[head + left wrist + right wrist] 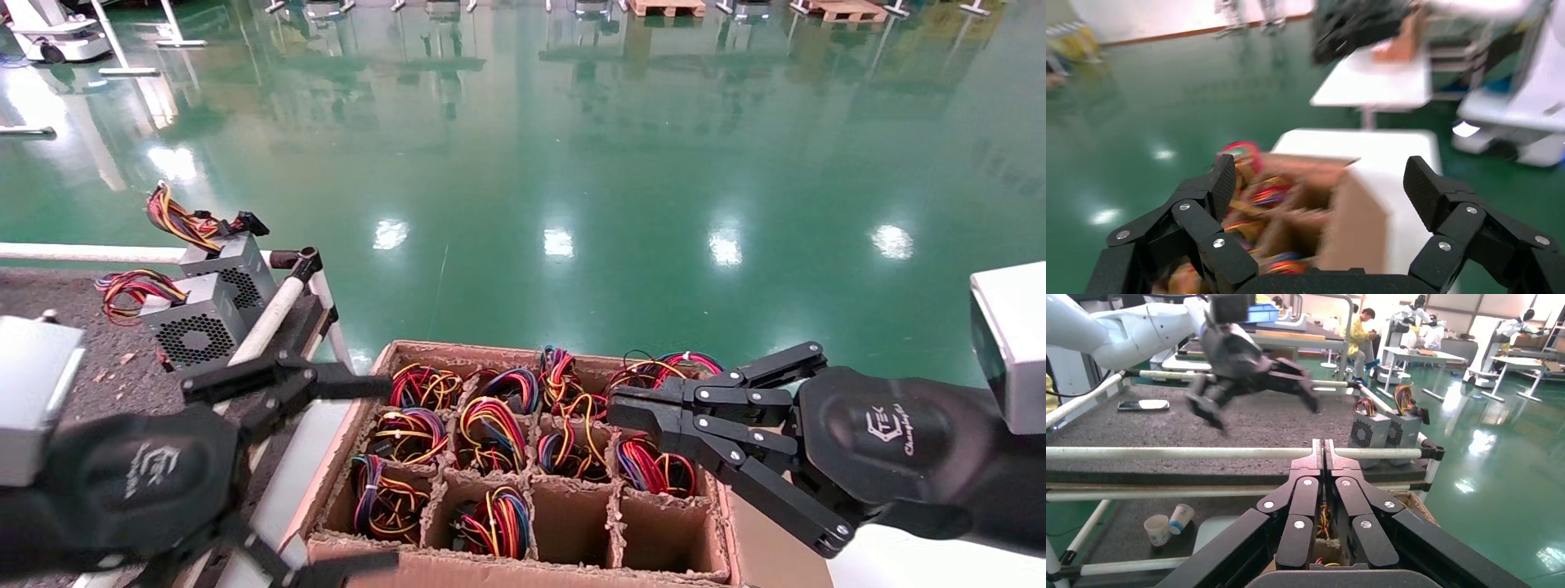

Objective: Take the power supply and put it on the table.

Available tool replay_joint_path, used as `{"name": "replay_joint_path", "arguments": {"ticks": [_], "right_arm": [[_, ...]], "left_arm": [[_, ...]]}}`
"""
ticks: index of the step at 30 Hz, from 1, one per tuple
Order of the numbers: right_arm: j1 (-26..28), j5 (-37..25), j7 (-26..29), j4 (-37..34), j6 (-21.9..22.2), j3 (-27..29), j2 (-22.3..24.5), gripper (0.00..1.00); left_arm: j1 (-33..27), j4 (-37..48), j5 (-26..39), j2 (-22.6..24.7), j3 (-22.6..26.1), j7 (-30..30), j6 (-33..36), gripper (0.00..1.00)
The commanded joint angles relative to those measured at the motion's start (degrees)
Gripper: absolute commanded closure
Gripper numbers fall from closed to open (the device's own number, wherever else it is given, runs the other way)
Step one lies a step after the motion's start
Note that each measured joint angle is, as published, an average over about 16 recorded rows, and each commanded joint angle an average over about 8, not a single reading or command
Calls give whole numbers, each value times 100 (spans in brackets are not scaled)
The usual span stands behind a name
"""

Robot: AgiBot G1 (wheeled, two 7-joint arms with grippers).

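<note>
Right claw (621,408): fingers pressed together, empty, over the carton's (384,563) far right cells.
Left claw (384,474): fingers spread wide, empty, at the carton's left wall.
Hidden: power supply (490,433) bodies sunk in cells; only looped red, orange, yellow, black, blue, purple wires show.
Blurred: carton contents in the left wrist view.
Table (90,359): dark speckled, two vented grey boxes (214,306) near its corner.

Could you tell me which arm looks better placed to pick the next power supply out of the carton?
Probably the left. The left gripper is open beside the carton, on the side nearest the table. The right gripper is shut above the wire bundles and would have to open first.
</note>
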Motion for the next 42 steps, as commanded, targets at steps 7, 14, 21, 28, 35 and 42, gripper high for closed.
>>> {"name": "replay_joint_path", "arguments": {"ticks": [7, 14, 21, 28, 35, 42], "right_arm": [[0, 0, 0, 0, 0, 0, 0, 45], [0, 0, 0, 0, 0, 0, 0, 0], [0, 0, 0, 0, 0, 0, 0, 0], [0, 0, 0, 0, 0, 0, 0, 0], [-1, 1, 0, -1, 2, 0, 1, 0], [-1, 0, 0, -1, 2, 0, 1, 0]], "left_arm": [[-330, -154, 1161, 324, 429, 7, -505, 0], [-754, -189, 1892, 785, 826, -276, -733, 0], [-903, -219, 2369, 1109, 1157, -949, -941, 0], [-969, -303, 2725, 1263, 1386, -1583, -1103, 0], [-1044, -371, 2880, 1380, 1411, -1505, -1259, 0], [-1026, -315, 2835, 1351, 1405, -1547, -1213, 0]]}}
